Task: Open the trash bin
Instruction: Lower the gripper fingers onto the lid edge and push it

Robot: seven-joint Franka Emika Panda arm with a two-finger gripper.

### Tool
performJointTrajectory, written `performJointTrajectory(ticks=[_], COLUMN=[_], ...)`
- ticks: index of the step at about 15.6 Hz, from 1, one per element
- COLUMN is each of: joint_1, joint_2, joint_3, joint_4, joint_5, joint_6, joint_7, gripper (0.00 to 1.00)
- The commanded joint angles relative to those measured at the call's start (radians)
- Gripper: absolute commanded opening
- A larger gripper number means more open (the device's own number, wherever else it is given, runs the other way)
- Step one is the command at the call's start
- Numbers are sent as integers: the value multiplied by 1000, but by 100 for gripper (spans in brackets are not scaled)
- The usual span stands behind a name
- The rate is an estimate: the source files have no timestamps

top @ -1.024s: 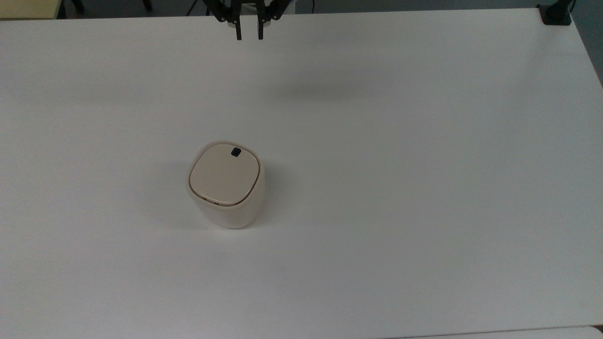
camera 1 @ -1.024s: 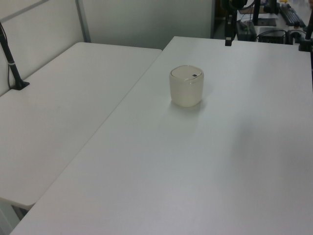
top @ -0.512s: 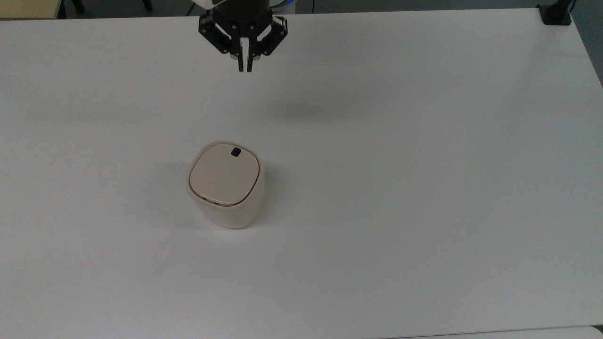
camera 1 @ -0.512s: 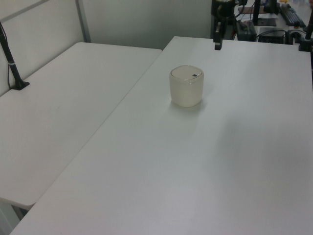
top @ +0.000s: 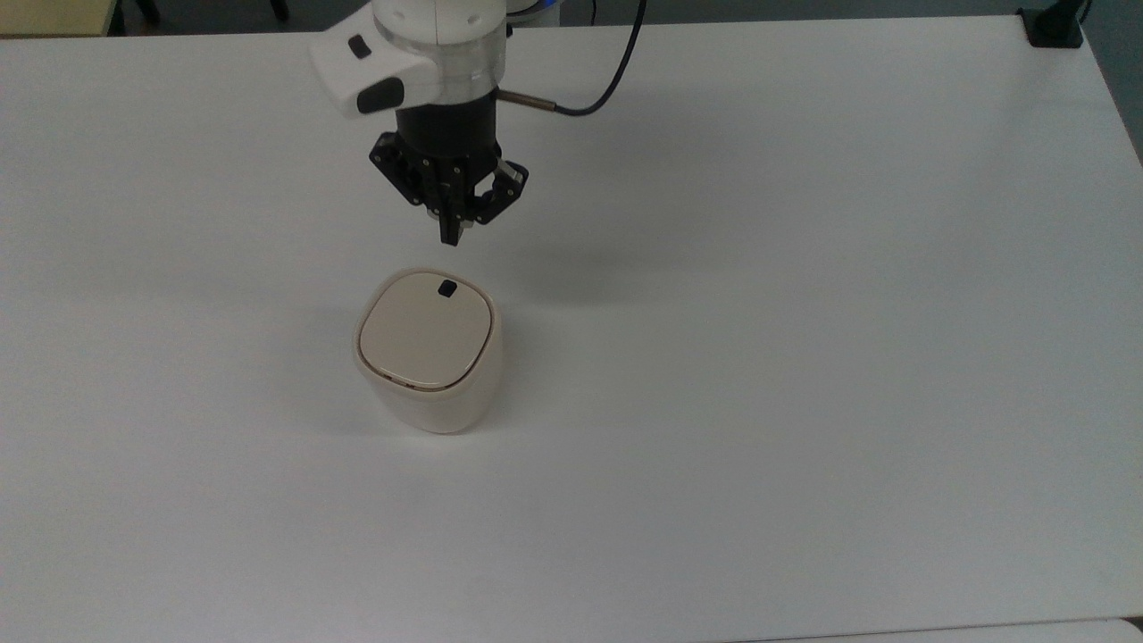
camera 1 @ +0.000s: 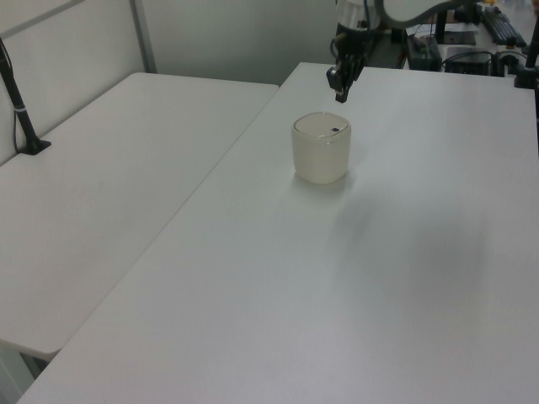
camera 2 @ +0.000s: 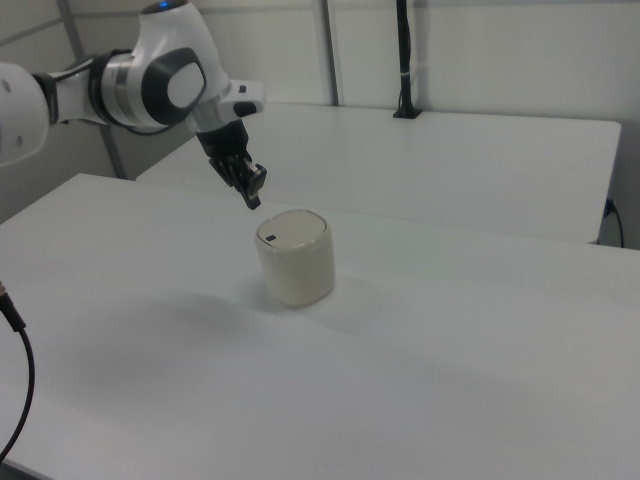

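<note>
In the right view, going from left to right, the white Franka arm (camera 2: 150,85) comes in from the right view's left side and bends down to its black gripper (camera 2: 254,201). The gripper hangs in the air just above and a little to the right view's left of the trash bin (camera 2: 295,258). It is near the bin but not touching it. The two fingers are pressed together into one point, and nothing is between them.

The trash bin is a small cream-beige one. It stands upright on the white table (camera 2: 480,340), about in the middle of the right view, and its flat lid is closed. A small black button (camera 2: 269,238) sits on the lid near the edge that faces the gripper. Behind, a second white table (camera 2: 480,160) stands, with a black pole (camera 2: 403,60) on its far side.

In the top view, the gripper (top: 449,239) points down at the table just above the bin (top: 429,348) in the picture, in line with the button (top: 447,288). A dark cable (top: 607,71) goes from the wrist toward the top edge. The lid (top: 426,329) has a rounded-square shape and lies flat on the body.

In the left view, the bin (camera 1: 321,150) stands on the nearer table (camera 1: 337,295), with the gripper (camera 1: 340,95) close over its back edge, and a gap is visible between them.
</note>
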Motion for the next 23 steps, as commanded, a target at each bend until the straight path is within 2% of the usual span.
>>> performJointTrajectory(ticks=[1, 9, 19, 23], joint_1=[1, -7, -7, -10], joint_2=[58, 120, 130, 172], joint_3=[-4, -5, -5, -5], joint_4=[18, 13, 9, 7], joint_5=[4, -33, -39, -37], joint_6=[72, 97, 90, 80], joint_7=[61, 90, 89, 93], gripper=[0, 0, 0, 0])
